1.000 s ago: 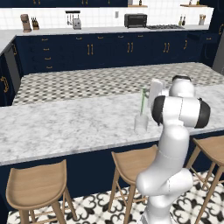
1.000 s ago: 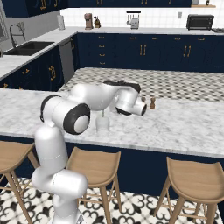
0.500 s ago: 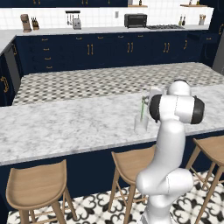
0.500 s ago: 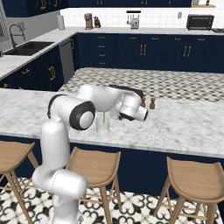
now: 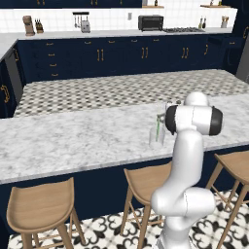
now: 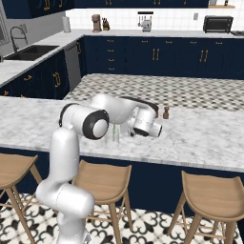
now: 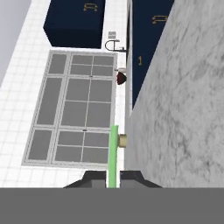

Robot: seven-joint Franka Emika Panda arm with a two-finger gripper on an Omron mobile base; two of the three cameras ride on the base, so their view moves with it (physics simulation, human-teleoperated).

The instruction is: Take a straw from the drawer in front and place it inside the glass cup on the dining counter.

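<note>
The light-green straw (image 5: 157, 127) stands nearly upright with its lower end inside the glass cup (image 5: 156, 138), which sits on the dining counter (image 5: 73, 141) near its front edge. In the hand view my gripper (image 7: 113, 179) is shut on the straw (image 7: 113, 153), which runs up between the two dark fingertips (image 7: 94, 177). From the right base view the cup (image 6: 116, 135) and the straw (image 6: 114, 131) are partly hidden behind my arm's elbow. The marbled counter top (image 7: 188, 87) fills the right side of the hand view.
Tan stools (image 5: 41, 206) (image 5: 146, 180) (image 5: 238, 163) line the counter's near side. A small brown shaker (image 6: 166, 112) stands on the counter beyond my hand. Navy cabinets and a far counter with appliances run along the back wall.
My hand has come down with the straw, and the straw's lower end has dropped from above the cup into it. The arm has folded closer over the counter edge.
</note>
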